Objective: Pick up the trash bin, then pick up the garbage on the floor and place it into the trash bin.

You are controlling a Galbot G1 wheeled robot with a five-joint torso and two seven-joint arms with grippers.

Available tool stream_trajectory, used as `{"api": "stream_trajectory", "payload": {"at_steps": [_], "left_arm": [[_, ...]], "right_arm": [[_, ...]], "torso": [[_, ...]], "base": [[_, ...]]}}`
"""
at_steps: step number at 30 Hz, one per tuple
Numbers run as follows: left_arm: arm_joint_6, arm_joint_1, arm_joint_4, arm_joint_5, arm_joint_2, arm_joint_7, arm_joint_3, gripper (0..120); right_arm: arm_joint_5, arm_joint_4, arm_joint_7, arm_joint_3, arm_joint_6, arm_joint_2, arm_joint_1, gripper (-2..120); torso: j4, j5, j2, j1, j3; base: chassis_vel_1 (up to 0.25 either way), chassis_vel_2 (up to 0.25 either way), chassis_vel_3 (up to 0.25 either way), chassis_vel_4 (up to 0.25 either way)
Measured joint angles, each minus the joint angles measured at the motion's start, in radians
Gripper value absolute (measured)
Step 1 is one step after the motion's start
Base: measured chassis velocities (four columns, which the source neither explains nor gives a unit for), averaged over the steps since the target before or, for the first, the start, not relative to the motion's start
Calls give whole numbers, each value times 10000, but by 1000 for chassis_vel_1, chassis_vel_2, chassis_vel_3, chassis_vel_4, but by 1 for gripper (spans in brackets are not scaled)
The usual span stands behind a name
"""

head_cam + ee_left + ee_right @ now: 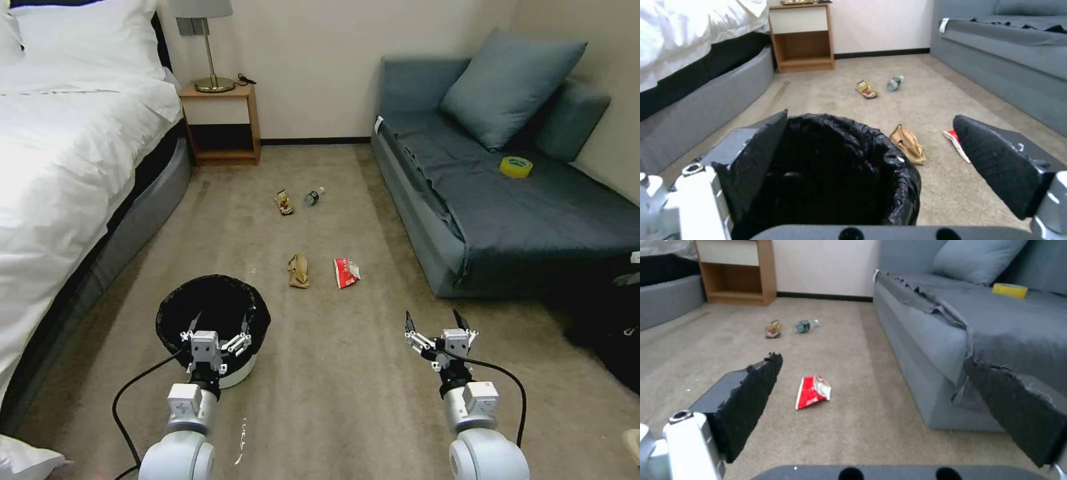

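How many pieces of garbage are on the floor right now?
4. Crumpled brown paper and red-white wrapper lie side by side just beyond the trash bin; snack wrapper and green bottle lie farther off, toward the nightstand. More could hide under the bed.

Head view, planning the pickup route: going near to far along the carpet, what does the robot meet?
Trash bin under the open left pincer → crumpled brown paper and red-white wrapper, about level → snack wrapper and green bottle → nightstand.
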Motion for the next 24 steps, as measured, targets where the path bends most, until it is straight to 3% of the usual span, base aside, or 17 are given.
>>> {"api": "stream_trajectory", "payload": {"at_steps": [24], "left_arm": [[0,0,0,0,0,0,0,100]], "right_arm": [[1,0,0,0,0,0,0,100]], "torso": [[0,0,0,0,0]], "base": [[0,0,0,0]]}}
